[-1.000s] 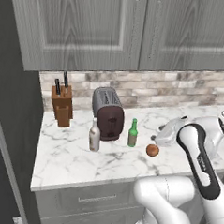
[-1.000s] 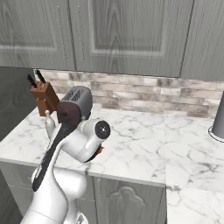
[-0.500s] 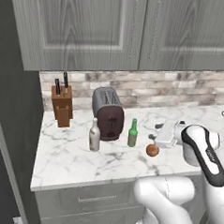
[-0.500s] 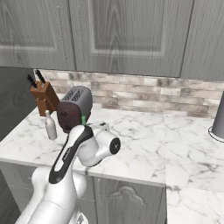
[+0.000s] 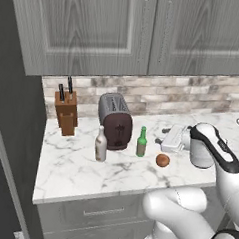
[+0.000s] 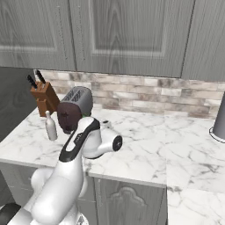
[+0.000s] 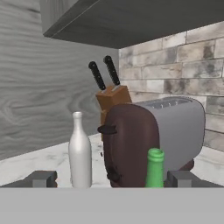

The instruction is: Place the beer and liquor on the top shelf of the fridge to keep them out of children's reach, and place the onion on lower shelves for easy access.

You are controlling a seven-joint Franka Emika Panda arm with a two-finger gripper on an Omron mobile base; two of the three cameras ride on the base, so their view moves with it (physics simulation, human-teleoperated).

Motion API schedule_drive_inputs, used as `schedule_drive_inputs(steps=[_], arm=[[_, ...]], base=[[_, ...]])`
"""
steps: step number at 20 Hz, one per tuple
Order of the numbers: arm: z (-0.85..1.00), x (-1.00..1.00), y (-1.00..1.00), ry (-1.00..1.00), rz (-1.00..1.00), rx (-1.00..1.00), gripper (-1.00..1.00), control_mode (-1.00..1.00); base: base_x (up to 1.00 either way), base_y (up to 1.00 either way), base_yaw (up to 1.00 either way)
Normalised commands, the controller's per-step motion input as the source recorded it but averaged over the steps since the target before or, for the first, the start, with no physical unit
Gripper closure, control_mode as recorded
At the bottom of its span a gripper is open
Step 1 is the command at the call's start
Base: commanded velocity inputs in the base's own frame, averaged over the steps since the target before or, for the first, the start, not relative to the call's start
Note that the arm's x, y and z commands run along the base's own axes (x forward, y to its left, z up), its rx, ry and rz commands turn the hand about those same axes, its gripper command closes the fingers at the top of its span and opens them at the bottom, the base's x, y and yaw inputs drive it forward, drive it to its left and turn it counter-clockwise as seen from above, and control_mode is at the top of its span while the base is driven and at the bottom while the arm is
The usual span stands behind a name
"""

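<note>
Marble counter (image 5: 78,174) carries the liquor (image 5: 101,144), the toaster (image 5: 115,121) and the beer (image 5: 141,142) in a row, with the onion (image 5: 162,160) just right of the beer. A knife block (image 5: 66,112) stands at the back left. The gripper (image 5: 165,140), low over the counter beside the beer, has its jaws spread wide and grasps nothing.

Hand view cuts off the beer (image 7: 155,168) below its neck.
</note>
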Motion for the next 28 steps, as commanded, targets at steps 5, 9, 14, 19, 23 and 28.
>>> schedule_drive_inputs(steps=[5, 9, 14, 19, 23, 28], arm=[[0.00, 0.24, 0.00, 0.00, 0.00, 0.00, -1.00, -1.00], [-0.01, 0.06, 0.05, 0.00, 0.02, 0.00, -1.00, -1.00], [-0.06, 0.00, 0.11, 0.00, 0.02, 0.00, -1.00, -1.00], [-0.09, 0.00, 0.15, 0.00, 0.02, 0.00, -1.00, -1.00], [-0.13, 0.02, 0.13, 0.00, 0.01, 0.00, -1.00, -1.00], [-0.10, 0.10, 0.03, 0.00, 0.00, 0.00, -1.00, -1.00]], base=[[0.00, 0.00, 0.00], [0.00, 0.00, 0.00], [0.00, 0.00, 0.00], [0.00, 0.00, 0.00], [0.00, 0.00, 0.00], [0.00, 0.00, 0.00]])
